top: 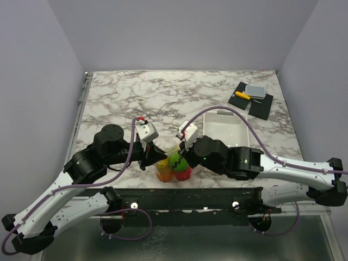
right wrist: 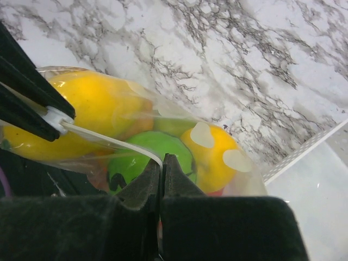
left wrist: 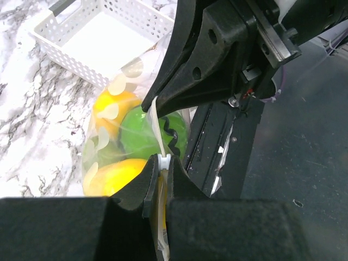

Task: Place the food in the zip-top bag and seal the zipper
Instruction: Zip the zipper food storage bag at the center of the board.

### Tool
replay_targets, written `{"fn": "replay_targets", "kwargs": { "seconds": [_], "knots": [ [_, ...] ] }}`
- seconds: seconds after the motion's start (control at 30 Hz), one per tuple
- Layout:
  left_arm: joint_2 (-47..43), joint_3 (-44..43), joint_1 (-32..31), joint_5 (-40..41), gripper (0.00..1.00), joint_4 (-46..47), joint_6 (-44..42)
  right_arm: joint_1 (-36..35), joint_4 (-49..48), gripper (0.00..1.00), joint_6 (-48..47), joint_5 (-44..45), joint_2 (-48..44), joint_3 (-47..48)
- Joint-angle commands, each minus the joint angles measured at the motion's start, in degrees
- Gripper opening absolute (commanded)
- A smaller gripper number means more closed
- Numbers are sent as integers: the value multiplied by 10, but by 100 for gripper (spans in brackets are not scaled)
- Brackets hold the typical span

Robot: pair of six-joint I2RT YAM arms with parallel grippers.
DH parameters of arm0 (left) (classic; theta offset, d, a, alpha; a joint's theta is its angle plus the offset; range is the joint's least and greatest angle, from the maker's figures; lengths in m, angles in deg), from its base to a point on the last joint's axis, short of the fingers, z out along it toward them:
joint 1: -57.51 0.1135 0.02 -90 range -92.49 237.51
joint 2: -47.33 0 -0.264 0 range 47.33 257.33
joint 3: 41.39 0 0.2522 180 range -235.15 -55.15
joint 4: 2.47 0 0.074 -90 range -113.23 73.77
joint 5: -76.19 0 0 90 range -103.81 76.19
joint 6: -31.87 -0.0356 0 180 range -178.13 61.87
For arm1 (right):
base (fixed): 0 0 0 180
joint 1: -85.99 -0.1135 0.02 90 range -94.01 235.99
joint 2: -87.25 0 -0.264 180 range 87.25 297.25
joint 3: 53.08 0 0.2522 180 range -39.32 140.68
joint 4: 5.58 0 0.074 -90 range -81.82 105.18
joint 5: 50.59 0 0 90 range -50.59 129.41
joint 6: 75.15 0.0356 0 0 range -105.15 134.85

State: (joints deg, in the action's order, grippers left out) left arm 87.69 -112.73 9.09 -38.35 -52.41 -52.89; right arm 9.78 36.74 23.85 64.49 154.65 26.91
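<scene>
left gripper: the left gripper (left wrist: 161, 163) has its jaws squeezed right together on the zipper (left wrist: 155, 122), pinching the white slider on that pale strip

right gripper: same deal, the right gripper (right wrist: 161, 163) is clamped tight on one end of the zipper (right wrist: 109, 140), so the strip runs stretched between the two sets of fingertips

gap between grippers: small, they sit close together and face each other in the top view, left gripper (top: 155, 155) and right gripper (top: 182, 152)

zip-top bag: the zip-top bag (left wrist: 109, 147) hangs below the strip, clear and crinkly, at the near edge of the table about mid-way across; can't tell if its bottom rests on the table or is lifted

food: the food (top: 174, 166) is all inside the bag, with a green piece (right wrist: 141, 149) in the middle, yellow ones (right wrist: 98, 103) either side, plus orange and red showing from above

basket: the white slotted basket (top: 217, 112) is just beside the bag, to the right and a bit farther back, nothing in it that I can see

table: marble table (top: 163, 92), white with grey veins

far right corner: a couple of black mats (top: 260, 109) well apart from the bag, with a flat grey object (top: 254, 91) and a little yellow piece (top: 242, 95) on them
</scene>
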Motion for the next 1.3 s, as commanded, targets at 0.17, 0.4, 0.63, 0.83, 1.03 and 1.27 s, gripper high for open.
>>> {"fn": "replay_targets", "kwargs": {
  "seconds": [0.17, 0.4, 0.63, 0.83, 1.03, 1.27],
  "knots": [
    [-44, -53, -2, -26, 0, -28, -1, 30, 99, 1, 25, 196, 5, -19],
    [-53, -58, -1, -24, 0, -36, 0, 41, 112, 1, 52, 232, 18, -8],
    [-67, -61, -1, -5, 0, -48, -2, 54, 115, 1, 67, 252, 22, 6],
    [-75, -52, -2, 26, 10, -49, 1, 54, 86, 1, 54, 227, 16, 2],
    [-69, -45, -2, 82, 22, -48, 7, 55, 47, 1, 42, 202, 5, -4],
    [-74, -44, -1, 197, 56, -31, 17, 55, 16, 1, 22, 188, -2, 8]
  ]
}}
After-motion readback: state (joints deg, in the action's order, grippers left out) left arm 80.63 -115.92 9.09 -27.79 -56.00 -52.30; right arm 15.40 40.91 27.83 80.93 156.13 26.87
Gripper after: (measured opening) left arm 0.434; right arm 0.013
